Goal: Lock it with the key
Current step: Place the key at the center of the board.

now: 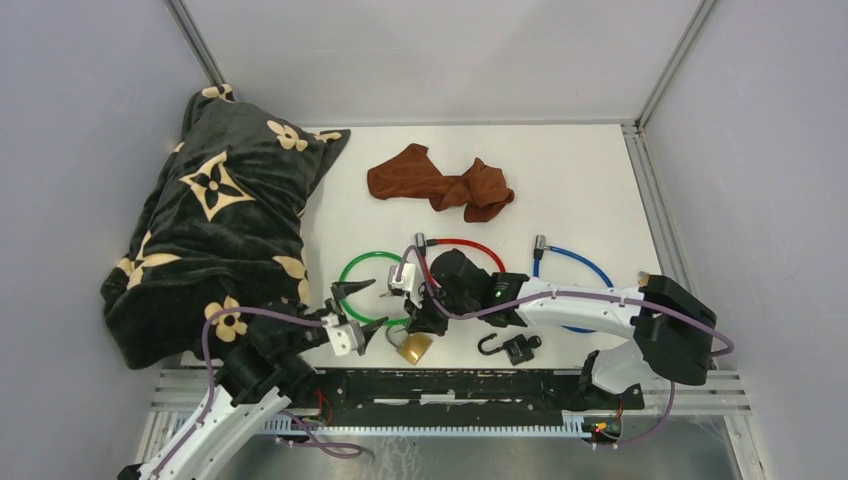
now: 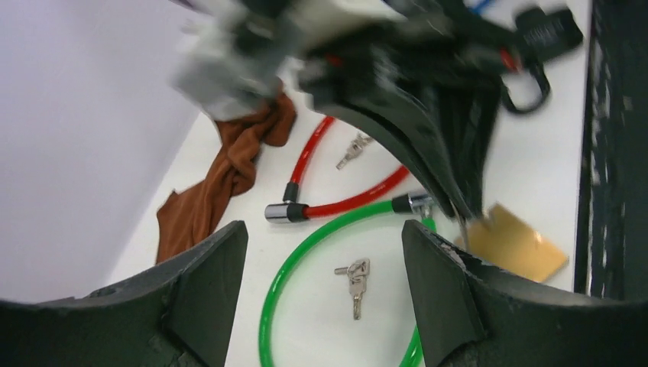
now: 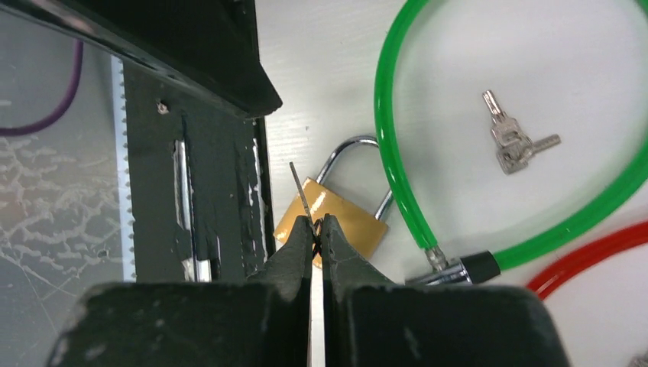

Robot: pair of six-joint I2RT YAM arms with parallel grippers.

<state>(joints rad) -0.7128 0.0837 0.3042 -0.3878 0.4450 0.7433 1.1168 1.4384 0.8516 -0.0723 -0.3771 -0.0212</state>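
A brass padlock (image 1: 413, 347) (image 3: 348, 222) lies near the table's front edge, its steel shackle (image 3: 351, 145) pointing away from the edge. My right gripper (image 3: 319, 225) (image 1: 425, 322) hovers just above the padlock's body. It is shut on a thin key (image 3: 299, 187) whose blade sticks out past the fingertips. My left gripper (image 1: 362, 308) (image 2: 325, 290) stands open just left of the padlock with nothing between its fingers. The brass padlock (image 2: 520, 245) shows at the right of the left wrist view.
A green cable lock (image 1: 365, 270), a red one (image 1: 465, 245) and a blue one (image 1: 580, 262) lie mid-table. A small key bunch (image 2: 355, 279) (image 3: 512, 141) rests inside the green loop. A black padlock (image 1: 515, 347), a brown cloth (image 1: 440, 183) and a dark patterned blanket (image 1: 215, 230) are nearby.
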